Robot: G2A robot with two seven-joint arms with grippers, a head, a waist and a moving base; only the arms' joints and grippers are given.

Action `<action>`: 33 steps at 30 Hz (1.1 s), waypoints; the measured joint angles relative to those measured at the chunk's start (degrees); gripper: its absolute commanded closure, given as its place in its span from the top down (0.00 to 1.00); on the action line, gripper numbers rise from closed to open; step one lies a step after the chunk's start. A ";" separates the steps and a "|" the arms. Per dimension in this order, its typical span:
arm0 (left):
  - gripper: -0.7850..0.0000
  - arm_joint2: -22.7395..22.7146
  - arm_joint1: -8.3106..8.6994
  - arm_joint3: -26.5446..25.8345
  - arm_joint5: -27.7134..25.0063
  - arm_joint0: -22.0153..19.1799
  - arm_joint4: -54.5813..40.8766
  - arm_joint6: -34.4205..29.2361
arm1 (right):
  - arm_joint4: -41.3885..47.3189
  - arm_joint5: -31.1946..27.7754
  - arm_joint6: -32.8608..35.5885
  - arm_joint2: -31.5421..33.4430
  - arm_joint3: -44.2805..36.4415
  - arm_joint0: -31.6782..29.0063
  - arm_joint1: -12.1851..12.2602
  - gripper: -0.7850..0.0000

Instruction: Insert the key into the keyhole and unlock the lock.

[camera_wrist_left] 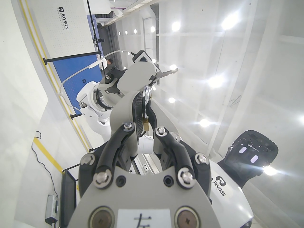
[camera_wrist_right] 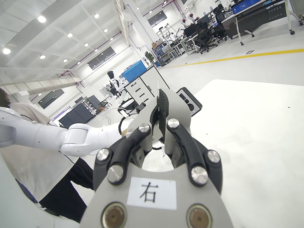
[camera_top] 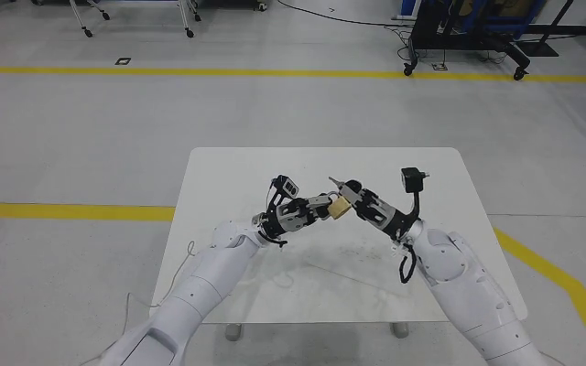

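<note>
Holding the brass padlock (camera_top: 340, 209) in mid-air above the white table (camera_top: 421, 265), the left gripper (camera_top: 331, 205) meets the right gripper (camera_top: 351, 194) near the centre of the top view. The left gripper's fingers are clamped narrow on the lock's shackle, and in its wrist view the silver shackle shows between the fingertips. The right gripper is pinched tight on the head of the key (camera_top: 335, 182), whose blade juts free toward the upper left of the top view, just above the padlock. In the left wrist view the blade stands bare against the ceiling, just right of frame centre. Judging from that, both pickups are done and the two parts are brought close together, but the key looks not yet in the keyhole. Alignment, insertion and the unlocking turn are all left to do. The keyhole itself cannot be made out. As for writing, each gripper base carries a white sticker (camera_wrist_right: 152, 192) with one dark character at the lower edge of its wrist view. A white panel (camera_wrist_left: 61, 17) at the upper left of the left wrist view bears a small dark logo with a line of lettering.
</note>
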 measured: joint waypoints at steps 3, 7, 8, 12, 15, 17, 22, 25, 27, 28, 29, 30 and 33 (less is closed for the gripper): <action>0.00 -0.18 -0.26 0.33 0.38 0.03 -0.09 0.15 | -0.23 0.29 0.21 -0.22 0.07 0.16 -0.12 0.00; 0.00 -0.49 -0.52 0.50 0.63 0.13 -0.10 0.12 | -0.16 0.57 0.44 -0.36 0.28 0.38 -0.25 0.00; 0.00 -0.57 -0.59 0.53 0.65 0.16 0.06 0.09 | -0.09 0.72 0.55 -0.37 0.38 0.46 -0.29 0.00; 0.00 -0.65 -0.73 0.55 0.60 0.17 1.56 0.54 | 0.13 1.25 0.90 -0.38 0.54 0.69 -0.39 0.00; 0.00 -0.73 -0.84 0.36 0.59 0.22 2.77 1.34 | 0.01 1.76 1.05 -0.37 0.53 0.79 -0.47 0.00; 0.00 -0.88 -0.88 0.27 0.38 0.22 3.76 2.25 | -0.50 2.32 1.12 -0.36 0.39 0.83 -0.52 0.00; 0.00 -1.30 -0.96 -0.68 0.45 0.50 5.01 3.13 | -1.17 3.57 0.70 -0.15 0.32 0.78 -0.65 0.00; 0.00 -2.11 -0.93 -1.02 0.19 0.75 4.89 3.82 | -0.28 3.31 -0.31 0.67 0.48 0.47 -0.67 0.00; 0.00 -2.90 -0.92 -0.99 0.12 1.02 4.38 5.25 | 1.15 2.30 -1.01 1.64 0.57 -0.10 -0.60 0.00; 0.00 -3.26 -0.91 -0.88 0.26 1.09 4.28 6.17 | 1.88 1.72 -1.34 2.15 0.64 -0.41 -0.56 0.00; 0.00 -3.68 -0.87 -0.67 0.60 1.11 4.49 7.68 | 2.76 0.87 -1.76 2.93 0.72 -0.87 -0.48 0.00; 0.00 -3.90 -0.83 -0.61 1.01 1.11 4.86 8.91 | 3.31 0.22 -1.97 3.49 0.75 -1.26 -0.42 0.00; 0.00 -4.03 -0.81 -0.75 1.55 1.06 5.59 10.35 | 5.68 -1.73 -2.12 4.85 0.90 -2.51 -0.26 0.00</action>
